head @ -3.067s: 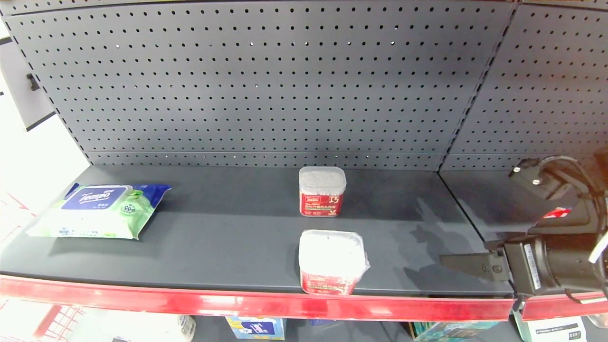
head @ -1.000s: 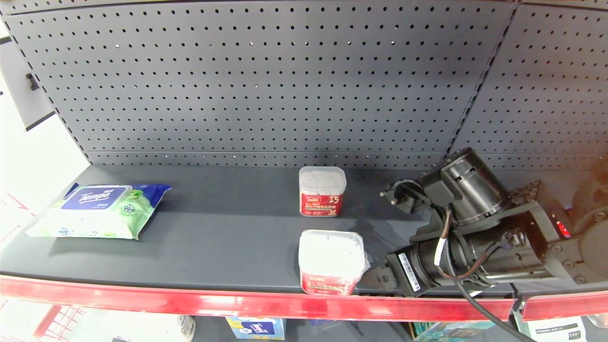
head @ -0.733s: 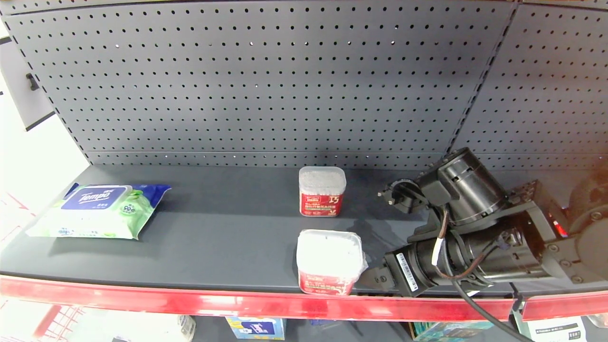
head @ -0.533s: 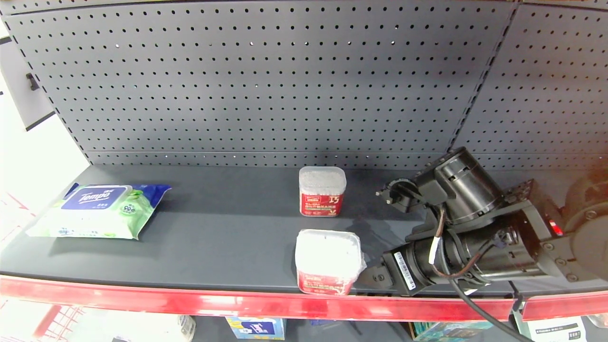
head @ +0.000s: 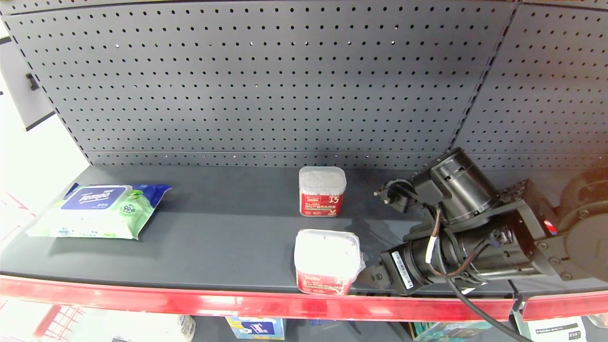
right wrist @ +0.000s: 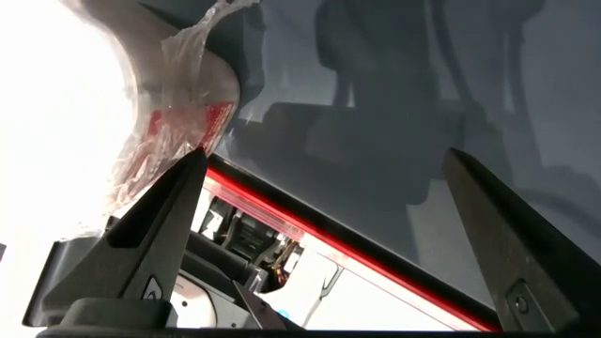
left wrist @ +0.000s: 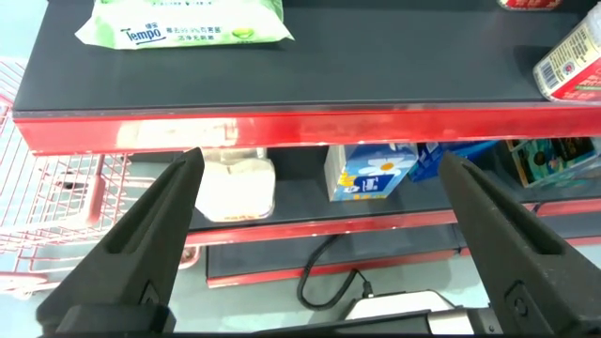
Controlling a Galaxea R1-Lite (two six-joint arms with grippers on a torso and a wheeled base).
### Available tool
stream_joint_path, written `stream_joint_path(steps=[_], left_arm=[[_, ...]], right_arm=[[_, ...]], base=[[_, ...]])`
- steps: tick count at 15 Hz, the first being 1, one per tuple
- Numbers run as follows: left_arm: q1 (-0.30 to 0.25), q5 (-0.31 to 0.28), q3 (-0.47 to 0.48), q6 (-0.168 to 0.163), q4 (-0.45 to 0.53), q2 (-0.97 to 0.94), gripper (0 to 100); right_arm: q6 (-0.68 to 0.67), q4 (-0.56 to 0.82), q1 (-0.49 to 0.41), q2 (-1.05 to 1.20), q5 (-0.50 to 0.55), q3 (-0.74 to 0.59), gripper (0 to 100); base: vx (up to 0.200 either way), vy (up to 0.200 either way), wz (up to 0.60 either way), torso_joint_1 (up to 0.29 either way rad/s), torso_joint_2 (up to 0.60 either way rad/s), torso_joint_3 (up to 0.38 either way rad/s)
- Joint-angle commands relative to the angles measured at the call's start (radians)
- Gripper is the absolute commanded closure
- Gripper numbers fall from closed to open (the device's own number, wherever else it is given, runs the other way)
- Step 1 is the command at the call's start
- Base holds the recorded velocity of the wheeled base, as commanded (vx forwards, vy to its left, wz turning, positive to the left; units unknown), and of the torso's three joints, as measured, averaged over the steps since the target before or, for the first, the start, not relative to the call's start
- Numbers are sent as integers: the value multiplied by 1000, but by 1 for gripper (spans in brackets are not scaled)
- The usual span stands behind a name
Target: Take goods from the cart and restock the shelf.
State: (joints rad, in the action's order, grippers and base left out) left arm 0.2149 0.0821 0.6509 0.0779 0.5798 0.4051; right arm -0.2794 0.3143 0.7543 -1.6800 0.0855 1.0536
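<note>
Two clear-lidded tubs with red labels stand mid-shelf: a back tub (head: 322,191) and a front tub (head: 327,261) near the shelf's front edge. My right gripper (head: 370,277) lies low on the shelf just right of the front tub, one finger against its plastic wrap. In the right wrist view this gripper (right wrist: 324,160) is open, with the wrapped tub (right wrist: 141,122) outside one finger and nothing between the two. My left gripper (left wrist: 321,158) hangs open and empty below and in front of the shelf.
A green and blue wipes pack (head: 97,211) lies at the shelf's left end. The grey shelf (head: 228,237) has a red front lip (head: 237,301) and a pegboard back. A lower shelf holds a blue carton (left wrist: 376,174) and a white pack (left wrist: 235,183). Red cart wire (left wrist: 56,207) is beside it.
My right arm swung in from the far right to the front tub's right side. The front tub has slid slightly to the left.
</note>
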Motion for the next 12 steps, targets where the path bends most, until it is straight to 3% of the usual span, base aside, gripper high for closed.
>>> stream_joint_path(steps=[1,6,8,12], left_arm=[[0,1,-2,0,0,4,0],[0,-2,-4,0,0,12,0],[0,-2,-28,0,-5,8,0],[1,-4,-57,-1,-81,32,0]], right_arm=[[0,0,2,0,2,-1,0],[0,2,4,72,30,-47,0],[2,-12,13,175,92,-109,0],[0,-11,16,241,146,-147,0]], base=[[0,0,0,0,0,0],[0,0,0,0,0,0],[0,0,0,0,0,0],[0,0,0,0,0,0]])
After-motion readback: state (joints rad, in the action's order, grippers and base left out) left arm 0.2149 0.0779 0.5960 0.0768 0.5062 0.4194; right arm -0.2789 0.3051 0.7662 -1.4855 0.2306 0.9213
